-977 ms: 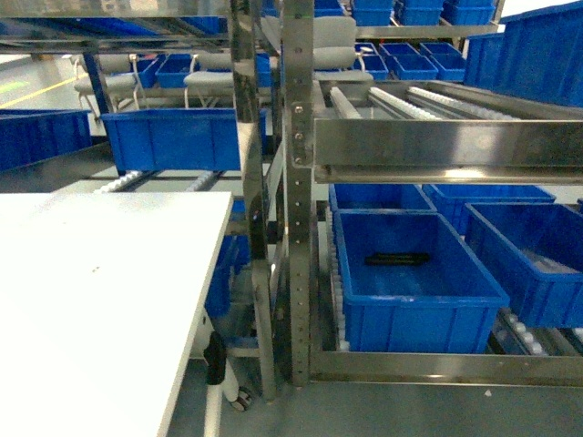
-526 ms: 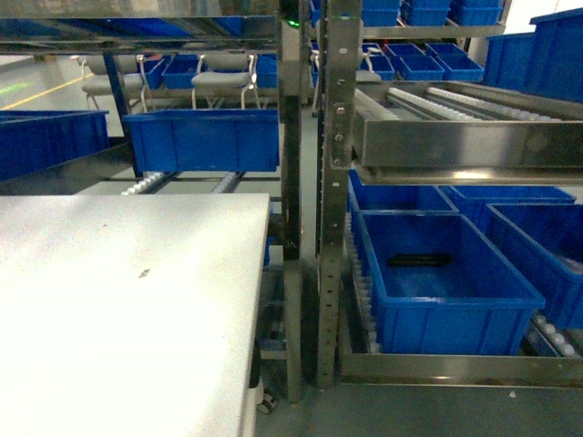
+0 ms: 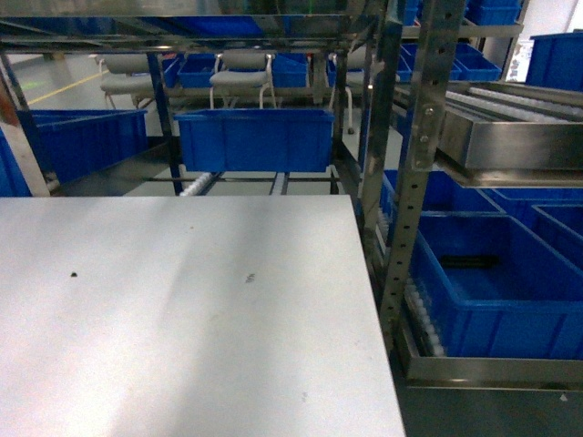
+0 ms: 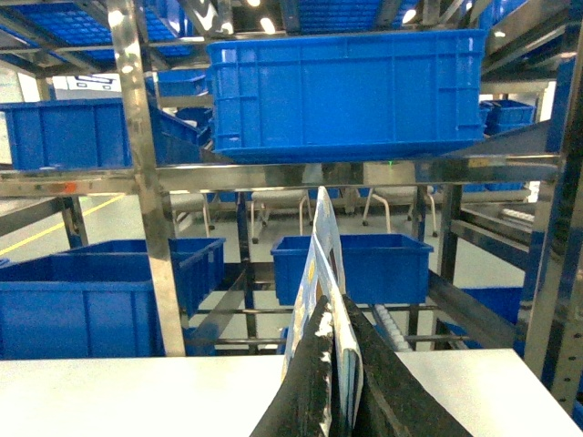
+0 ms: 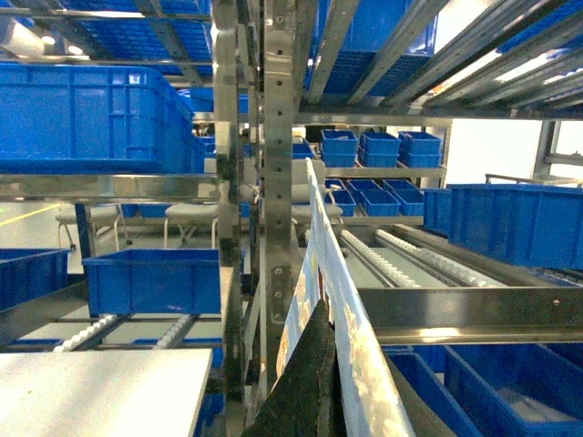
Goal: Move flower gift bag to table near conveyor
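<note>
1. Left gripper [image 4: 335, 387]: its dark fingers [image 4: 310, 382] are pressing together on the upper edge of the flower gift bag [image 4: 321, 264], pinching it between them.
2. Right gripper [image 5: 332, 382]: one dark finger [image 5: 305, 382] is lying flat against the bag's printed face; the other side is hiding behind the bag's pale edge [image 5: 351, 346], so the wrist view is not settling whether this gripper is clamping or merely touching.
3. The bag is showing edge-on in both wrist views, standing upright and rising above the fingers; a strip of coloured print is showing on its left face. The head view is not catching the bag or either gripper.
4. The table [image 3: 164, 319] is lying below and ahead, a matte white top carrying a few dark specks [image 3: 250, 278].
5. The conveyor [image 3: 510, 100] with white rollers is sitting in a steel rack just right of the table, past a perforated upright [image 3: 410, 173].
6. Blue bins [image 3: 255, 138] are sitting on the racks behind and beside the table; one bin [image 3: 492, 291] is resting low on the right.
7. Grey chairs [image 3: 241, 73] are standing far behind.
</note>
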Available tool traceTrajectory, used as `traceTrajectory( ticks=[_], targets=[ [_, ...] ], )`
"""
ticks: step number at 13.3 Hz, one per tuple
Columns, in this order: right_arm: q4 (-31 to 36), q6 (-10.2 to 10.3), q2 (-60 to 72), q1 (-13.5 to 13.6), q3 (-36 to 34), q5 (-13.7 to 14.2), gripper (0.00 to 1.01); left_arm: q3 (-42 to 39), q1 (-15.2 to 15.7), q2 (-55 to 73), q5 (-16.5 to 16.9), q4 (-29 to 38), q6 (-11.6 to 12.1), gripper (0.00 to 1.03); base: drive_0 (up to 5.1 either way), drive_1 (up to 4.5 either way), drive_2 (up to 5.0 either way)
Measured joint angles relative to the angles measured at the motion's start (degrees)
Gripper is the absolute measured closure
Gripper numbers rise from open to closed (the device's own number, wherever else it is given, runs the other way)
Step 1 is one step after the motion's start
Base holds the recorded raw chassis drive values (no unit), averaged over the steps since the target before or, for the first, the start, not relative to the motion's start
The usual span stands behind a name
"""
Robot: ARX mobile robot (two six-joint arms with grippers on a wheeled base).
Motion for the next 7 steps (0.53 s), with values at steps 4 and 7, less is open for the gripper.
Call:
traceTrajectory(
  ticks=[4, 7],
  targets=[
    [0.0, 0.0, 0.0, -0.02, 0.0, 0.0, 0.99, 0.0, 0.0, 0.02, -0.02, 0.0, 0.0, 1.01, -5.0, 2.43, 2.4],
    [-0.02, 0.0, 0.02, -0.02, 0.0, 0.0, 0.99, 0.0, 0.0, -0.02, -0.02, 0.0, 0.0, 1.01, -5.1, 2.4, 2.4]
  ],
)
